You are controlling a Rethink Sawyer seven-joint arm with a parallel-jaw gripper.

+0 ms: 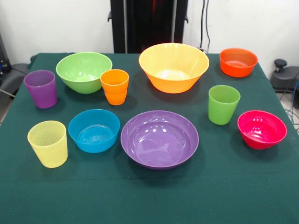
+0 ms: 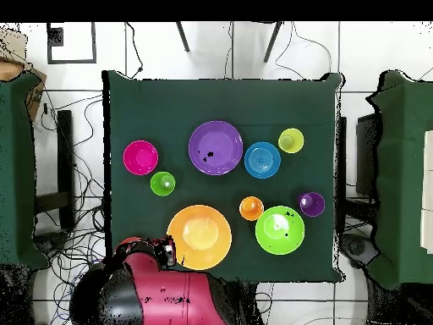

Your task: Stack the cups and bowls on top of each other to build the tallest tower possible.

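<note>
All bowls and cups stand apart and upright on the green table (image 1: 149,200); nothing is stacked. At the far side are the light green bowl (image 1: 84,71), the large orange-yellow bowl (image 1: 174,67) and the orange-red bowl (image 1: 238,62). Nearer are the blue bowl (image 1: 94,130), the wide purple bowl (image 1: 160,139) and the pink-red bowl (image 1: 261,129). The purple cup (image 1: 41,88), orange cup and green cup (image 1: 224,104) stand between them, and the pale yellow cup stands beside the blue bowl. In the overhead view the gripper (image 2: 165,252) is drawn back at the table's edge beside the orange-yellow bowl (image 2: 200,237).
The black pedestal (image 1: 148,25) stands behind the table's far edge. The red and black arm (image 2: 148,292) is folded at the robot's side in the overhead view and covers the orange-red bowl's place. Other green tables (image 2: 17,169) stand on both sides, with cables on the floor.
</note>
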